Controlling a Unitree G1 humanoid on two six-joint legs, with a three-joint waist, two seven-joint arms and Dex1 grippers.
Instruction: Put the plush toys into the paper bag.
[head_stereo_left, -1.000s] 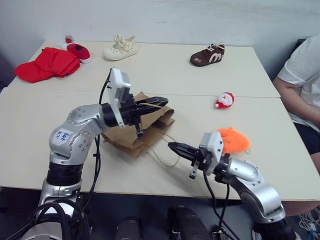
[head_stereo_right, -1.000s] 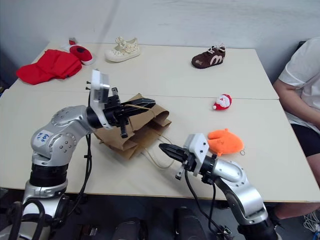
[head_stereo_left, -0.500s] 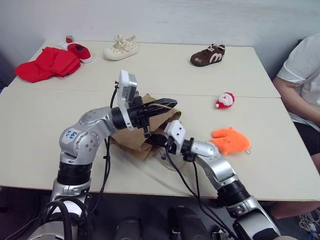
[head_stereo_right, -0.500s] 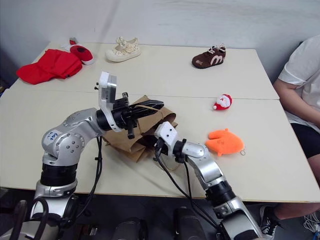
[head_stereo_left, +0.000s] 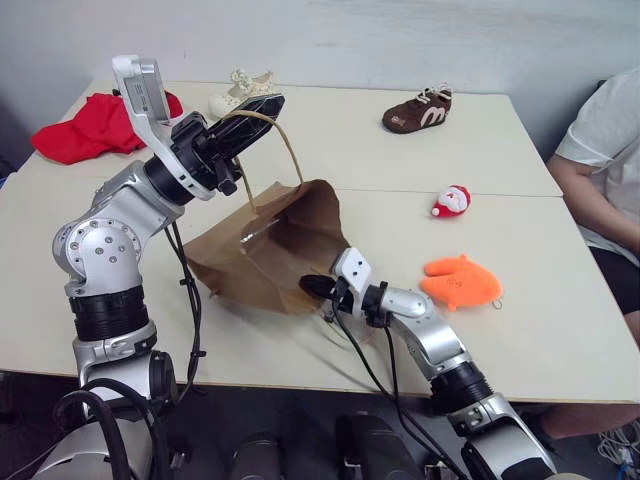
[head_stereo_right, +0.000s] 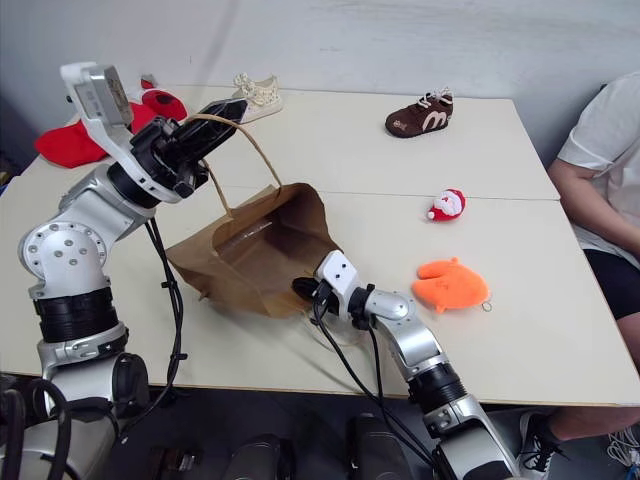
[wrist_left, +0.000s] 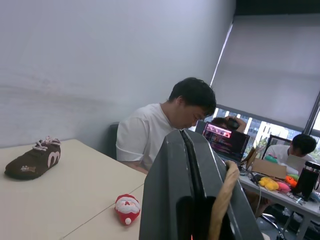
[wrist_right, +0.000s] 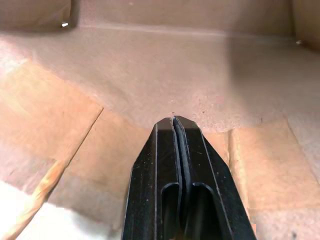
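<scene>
The brown paper bag (head_stereo_left: 270, 250) lies mid-table with its mouth held open toward the right. My left gripper (head_stereo_left: 262, 104) is raised above it, shut on the bag's upper loop handle (head_stereo_left: 285, 150); the same handle (wrist_left: 222, 200) runs beside the closed fingers in the left wrist view. My right gripper (head_stereo_left: 310, 288) is shut and empty, its tips just inside the bag's lower lip, with the brown paper floor (wrist_right: 165, 70) ahead of it. The orange mitten plush (head_stereo_left: 460, 282) lies on the table right of the bag. The small Santa plush (head_stereo_left: 451, 201) sits farther back.
A brown shoe (head_stereo_left: 415, 108) and a cream shoe (head_stereo_left: 240, 88) stand at the far side, a red cloth (head_stereo_left: 75, 130) at the far left. A seated person (head_stereo_left: 600, 170) is at the table's right edge. The bag's second handle (head_stereo_left: 335, 325) lies near the front.
My left gripper has risen and swung left with the handle, pulling the flat bag open. My right gripper moved forward and left from beside the orange plush into the bag's mouth.
</scene>
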